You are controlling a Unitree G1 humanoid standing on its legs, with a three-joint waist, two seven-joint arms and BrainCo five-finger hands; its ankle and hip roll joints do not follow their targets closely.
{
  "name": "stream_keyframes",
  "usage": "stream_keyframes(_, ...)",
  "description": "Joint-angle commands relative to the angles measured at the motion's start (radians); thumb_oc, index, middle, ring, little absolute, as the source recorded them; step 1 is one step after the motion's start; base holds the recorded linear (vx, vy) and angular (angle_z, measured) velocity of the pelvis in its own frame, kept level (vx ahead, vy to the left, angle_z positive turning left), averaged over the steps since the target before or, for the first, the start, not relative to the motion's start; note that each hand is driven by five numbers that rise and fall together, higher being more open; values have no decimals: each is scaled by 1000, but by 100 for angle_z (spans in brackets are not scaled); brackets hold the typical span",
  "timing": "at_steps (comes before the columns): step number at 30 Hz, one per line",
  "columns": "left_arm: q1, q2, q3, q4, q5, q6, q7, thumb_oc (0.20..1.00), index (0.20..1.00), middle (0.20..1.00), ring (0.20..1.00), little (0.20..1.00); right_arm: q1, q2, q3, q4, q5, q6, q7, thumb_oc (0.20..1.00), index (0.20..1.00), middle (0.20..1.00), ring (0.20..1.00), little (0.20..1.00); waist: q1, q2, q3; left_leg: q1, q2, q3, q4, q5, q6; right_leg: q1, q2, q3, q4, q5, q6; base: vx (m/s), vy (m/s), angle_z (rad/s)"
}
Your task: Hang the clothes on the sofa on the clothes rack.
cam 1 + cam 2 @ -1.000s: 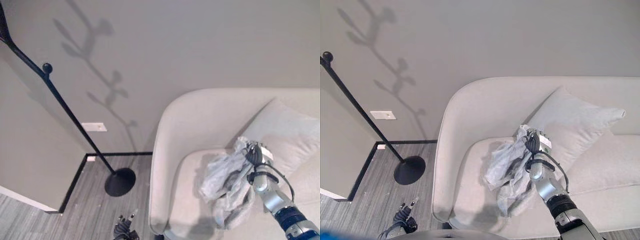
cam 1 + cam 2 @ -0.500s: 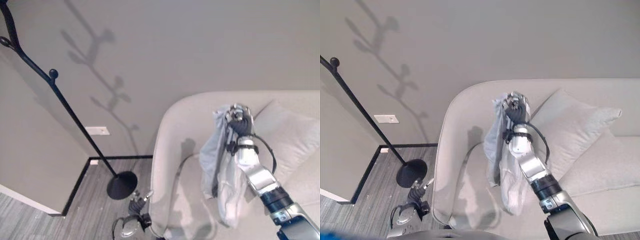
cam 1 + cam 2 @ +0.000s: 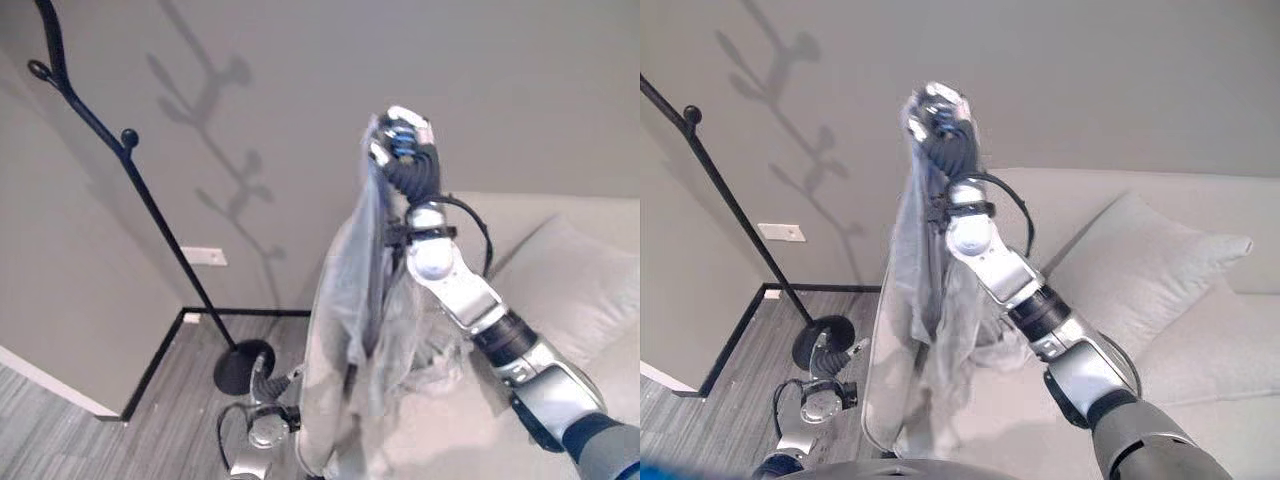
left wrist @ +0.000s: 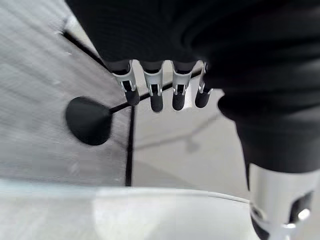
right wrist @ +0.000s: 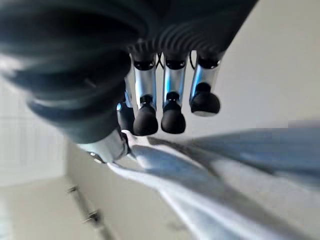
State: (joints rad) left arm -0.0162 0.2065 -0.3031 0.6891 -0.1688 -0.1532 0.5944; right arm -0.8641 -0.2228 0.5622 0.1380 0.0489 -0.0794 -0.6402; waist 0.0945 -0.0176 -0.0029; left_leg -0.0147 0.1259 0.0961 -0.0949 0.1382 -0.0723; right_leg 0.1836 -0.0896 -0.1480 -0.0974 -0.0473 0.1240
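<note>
- The pale grey garment (image 3: 355,310) is held bunched at its top edge by the raised right hand (image 3: 405,160), fingers curled round the cloth.
- Below the hand it hangs in long loose folds, its lower part still on the sofa (image 3: 1200,330); it is judged light, soft and limp.
- A grip near the collar is judged best for hooking onto the clothes rack (image 3: 95,125), well apart from the hand.
- The left hand (image 4: 162,95) hangs low, fingers relaxed, holding nothing.

Head stereo pair; close wrist views

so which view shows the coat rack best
The left eye view: the coat rack shows from upper hooks to round base. The right eye view cuts off more of its top; the left wrist view shows the base and lower pole beyond the left robot hand.
</note>
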Motion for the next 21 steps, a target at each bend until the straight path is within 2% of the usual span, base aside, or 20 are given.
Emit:
stream_keyframes(1, -114, 53, -41, 76, 104, -61, 89, 1000, 1000, 1000, 1000, 1000, -160, 37, -20, 43, 12, -95, -72, 200, 200, 200, 200, 200, 19, -49, -47, -40, 50, -27, 8, -8, -61, -54, 11, -25, 33, 17, -49, 15, -9, 3)
stream_keyframes(3, -164, 70, -72, 143, 147, -55, 124, 1000, 1000, 1000, 1000, 1000, -249, 80, 5, 92, 24, -106, -99, 200, 200, 200, 200, 200, 17, -48, -49, -42, 51, -27, 8, -8, -61, -57, 11, -23, 35, 16, -50, 0, 0, 0)
stream_keyframes(9, -224, 74, -136, 201, 189, -56, 147, 1000, 1000, 1000, 1000, 1000, -392, 170, 29, 207, 25, -109, -132, 200, 200, 200, 200, 200, 18, -44, -56, -41, 51, -30, 8, -9, -60, -61, 10, -20, 38, 14, -52, 0, 0, 0)
stream_keyframes(12, -237, 75, -158, 221, 207, -55, 153, 1000, 1000, 1000, 1000, 1000, -436, 192, 34, 255, 33, -119, -144, 200, 200, 200, 200, 200, 20, -45, -60, -40, 51, -32, 8, -9, -60, -60, 10, -21, 39, 12, -53, 6, 0, 2)
stream_keyframes(13, -256, 76, -186, 251, 238, -53, 163, 1000, 1000, 1000, 1000, 1000, -509, 205, 39, 320, 43, -124, -158, 200, 200, 200, 200, 200, 22, -48, -66, -41, 48, -34, 8, -9, -61, -58, 11, -24, 37, 12, -53, 18, 1, 6)
stream_keyframes(18, -297, 66, -196, 294, 211, -68, 186, 1000, 1000, 1000, 1000, 1000, -617, 232, 54, 389, 68, -135, -175, 200, 200, 200, 200, 200, 24, -59, -75, -43, 48, -38, 8, -8, -63, -57, 14, -28, 32, 14, -53, 4, 0, 1)
stream_keyframes(21, -319, 50, -217, 276, 162, -90, 161, 1000, 1000, 1000, 1000, 1000, -663, 236, 62, 410, 71, -136, -178, 200, 200, 200, 200, 200, 28, -67, -79, -47, 47, -44, 8, -7, -63, -57, 16, -28, 32, 14, -53, 0, 0, 0)
